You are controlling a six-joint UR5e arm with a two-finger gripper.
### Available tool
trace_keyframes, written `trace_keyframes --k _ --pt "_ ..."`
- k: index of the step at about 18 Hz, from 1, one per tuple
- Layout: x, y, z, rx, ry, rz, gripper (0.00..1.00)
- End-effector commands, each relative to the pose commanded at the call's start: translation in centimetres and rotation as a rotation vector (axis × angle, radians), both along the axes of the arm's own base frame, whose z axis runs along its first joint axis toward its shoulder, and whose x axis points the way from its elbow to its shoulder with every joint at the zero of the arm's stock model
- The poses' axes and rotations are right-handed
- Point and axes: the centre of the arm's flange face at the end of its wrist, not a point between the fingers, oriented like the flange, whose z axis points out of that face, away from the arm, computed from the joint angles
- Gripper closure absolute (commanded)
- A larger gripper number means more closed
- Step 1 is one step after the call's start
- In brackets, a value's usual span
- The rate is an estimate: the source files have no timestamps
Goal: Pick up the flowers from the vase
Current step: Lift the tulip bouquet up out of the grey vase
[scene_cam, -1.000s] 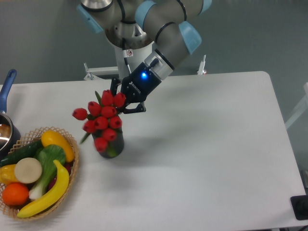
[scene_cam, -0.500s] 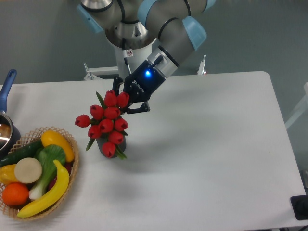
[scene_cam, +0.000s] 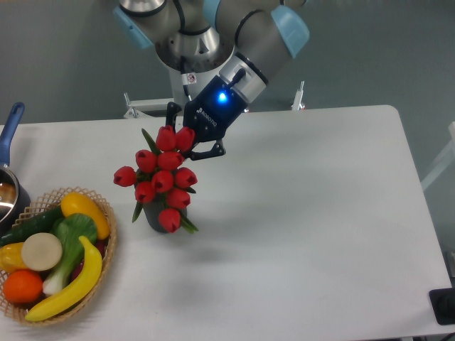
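Gripper (scene_cam: 183,139) in upper centre-left of frame, reaching down from the arm (scene_cam: 249,42), blue light lit on its body. Fingers (scene_cam: 206,150) set on either side of the top of the flowers (scene_cam: 163,177); they appear clamped on the bunch, though the buds hide the contact itself.

Flowers: red tulip buds in a cluster, green leaves sticking out lower left and lower right. The bunch sits left of centre, lowest bud overlapping the vase (scene_cam: 151,217).

Vase: dark, mostly hidden behind buds and leaves; only its lower left side shows, standing on the table (scene_cam: 306,213). Cannot tell whether stems are inside it.

Basket (scene_cam: 106,273) of fruit and vegetables at lower left, well apart from vase. Pot (scene_cam: 8,186) with blue handle at left edge.
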Motion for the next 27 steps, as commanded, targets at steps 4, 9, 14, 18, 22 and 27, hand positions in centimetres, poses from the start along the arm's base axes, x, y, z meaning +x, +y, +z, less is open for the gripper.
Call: trace_keyframes --k 4,9,14,18,22,27 --pt "-0.6 -0.1 2.3 0.010 -0.006 0.028 1.00" --pt "-2.4 -1.2 5.5 0.069 -0.020 0.070 1.00" --pt "-4.3 -2.2 7.9 0.092 0.009 0.107 1.00" --pt "-6.4 -3.8 9.4 0.106 0.053 0.150 1.00" --pt "-8.2 -5.1 11.3 0.112 0.105 0.189 1.00" --pt "-10.2 -6.6 10.1 -0.022 0.192 0.258 1.00"
